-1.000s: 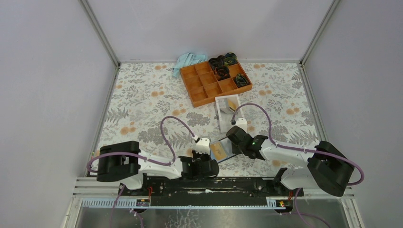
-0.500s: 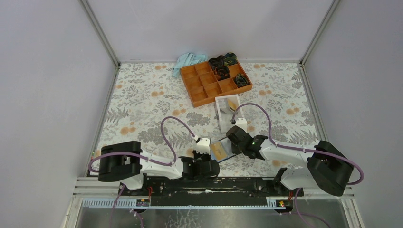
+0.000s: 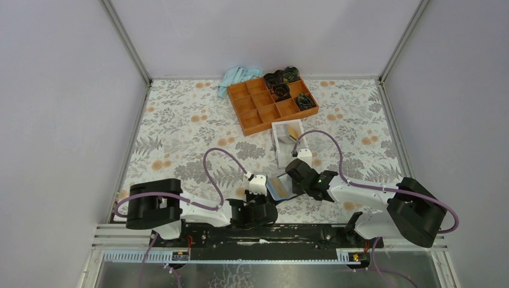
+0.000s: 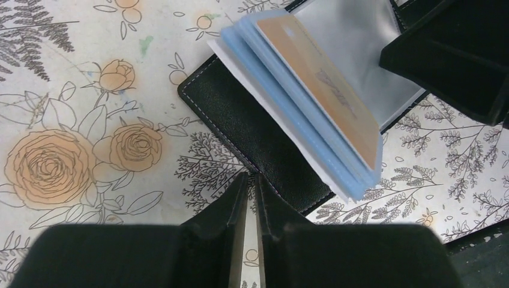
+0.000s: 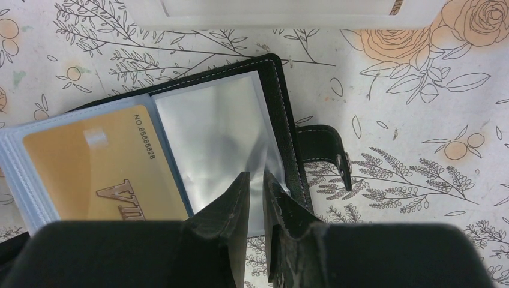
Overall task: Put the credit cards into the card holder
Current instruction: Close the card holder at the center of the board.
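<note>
The card holder (image 3: 279, 187) lies open on the floral table between both arms, black cover (image 4: 252, 129) down, snap tab (image 5: 324, 153) to one side. A yellow-orange credit card (image 4: 318, 84) sits in its stack of light-blue sleeves (image 5: 12, 156), printed face up. My left gripper (image 4: 251, 176) hovers at the cover's near edge, jaws a narrow gap apart with nothing between them. My right gripper (image 5: 257, 174) has a clear sleeve (image 5: 210, 132) between its tips, which looks lifted off the cover. Another credit card (image 3: 293, 131) leans inside the white box (image 3: 281, 150).
An orange compartment tray (image 3: 258, 111) with dark bundled items stands at the back, a light-blue cloth (image 3: 237, 77) beside it. The white box sits just beyond the card holder. Grey walls and metal posts close in the table on three sides.
The blue sleeves with the card have tilted up, so blue edges now show from above beside the orange card face. My left jaws have parted slightly. The right arm stayed put.
</note>
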`<state>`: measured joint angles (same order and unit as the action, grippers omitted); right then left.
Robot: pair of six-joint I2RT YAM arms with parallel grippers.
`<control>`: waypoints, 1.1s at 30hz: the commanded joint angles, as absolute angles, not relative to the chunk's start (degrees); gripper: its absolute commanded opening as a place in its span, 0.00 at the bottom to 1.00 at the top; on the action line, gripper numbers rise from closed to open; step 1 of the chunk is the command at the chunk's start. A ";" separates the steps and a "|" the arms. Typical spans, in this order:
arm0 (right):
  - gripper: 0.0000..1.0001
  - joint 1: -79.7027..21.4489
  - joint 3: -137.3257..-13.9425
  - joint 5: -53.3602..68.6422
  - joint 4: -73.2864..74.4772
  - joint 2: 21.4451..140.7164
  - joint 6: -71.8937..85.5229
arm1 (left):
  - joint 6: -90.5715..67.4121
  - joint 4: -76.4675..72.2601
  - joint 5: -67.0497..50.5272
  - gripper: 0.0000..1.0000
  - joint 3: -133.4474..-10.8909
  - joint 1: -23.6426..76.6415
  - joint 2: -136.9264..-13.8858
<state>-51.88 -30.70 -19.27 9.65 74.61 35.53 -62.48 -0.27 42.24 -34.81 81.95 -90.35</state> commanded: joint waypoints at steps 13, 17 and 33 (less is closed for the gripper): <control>0.20 -52.24 -28.22 -13.63 8.53 78.79 38.79 | -54.07 -9.78 47.94 0.17 -40.79 82.04 -92.20; 0.21 -52.27 -28.19 -13.37 8.36 78.93 38.95 | -52.35 -11.22 49.99 0.22 -41.31 82.10 -91.50; 0.23 -52.23 -27.86 -13.10 7.47 78.75 39.21 | -67.95 1.73 49.16 0.56 -32.65 86.24 -82.87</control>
